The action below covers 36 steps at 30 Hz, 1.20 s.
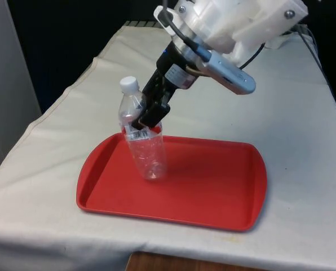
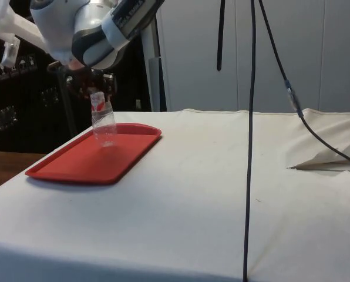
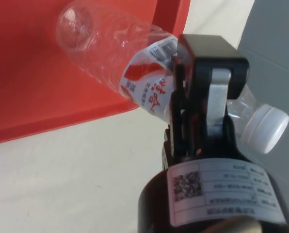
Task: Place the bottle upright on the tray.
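Red tray point(image 1: 213, 195) sits nearest on the white tablecloth point(image 1: 303, 169), close to the table's near edge and toward the front view's left; bare wood shows just under that edge. Tray has a shallow raised rim and rounded corners. In the side view the tray point(image 2: 81, 167) lies flat on the cloth point(image 2: 210, 194) with dark cabinets behind it.

Bottle point(image 1: 148, 155): clear plastic, white cap, red-and-white label around the upper body. Base rests on the tray floor, in the part toward the front view's left. Not quite plumb, the cap end leaning toward the front view's left. Side view shows the bottle point(image 2: 104, 126) standing on the tray's far part, label uppermost, under the arm.

Gripper point(image 1: 148, 116): black, coming down at a slant from the white arm at upper right in the front view. Fingers clenched on the bottle at label height, just below the shoulder. Wrist view confirms it: gripper point(image 3: 181, 104) pinches the bottle point(image 3: 105, 53) at the label, white cap on one side of the fingers, clear body over the red tray point(image 3: 33, 87) on the other.
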Each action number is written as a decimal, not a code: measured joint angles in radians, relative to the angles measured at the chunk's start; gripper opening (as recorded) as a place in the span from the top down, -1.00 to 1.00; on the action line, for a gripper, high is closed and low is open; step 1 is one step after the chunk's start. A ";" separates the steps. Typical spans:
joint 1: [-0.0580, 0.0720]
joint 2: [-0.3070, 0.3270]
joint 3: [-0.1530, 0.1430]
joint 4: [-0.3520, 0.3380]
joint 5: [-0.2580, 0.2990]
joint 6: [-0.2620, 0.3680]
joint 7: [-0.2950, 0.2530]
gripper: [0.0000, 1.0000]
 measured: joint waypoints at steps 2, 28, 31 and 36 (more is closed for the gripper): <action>0.001 0.002 0.011 0.005 -0.020 -0.014 0.018 0.65; 0.002 0.008 0.040 0.008 -0.091 -0.030 0.104 0.65; 0.003 0.011 0.046 0.008 -0.110 -0.031 0.127 0.65; 0.003 0.016 0.062 0.008 -0.151 -0.037 0.172 0.65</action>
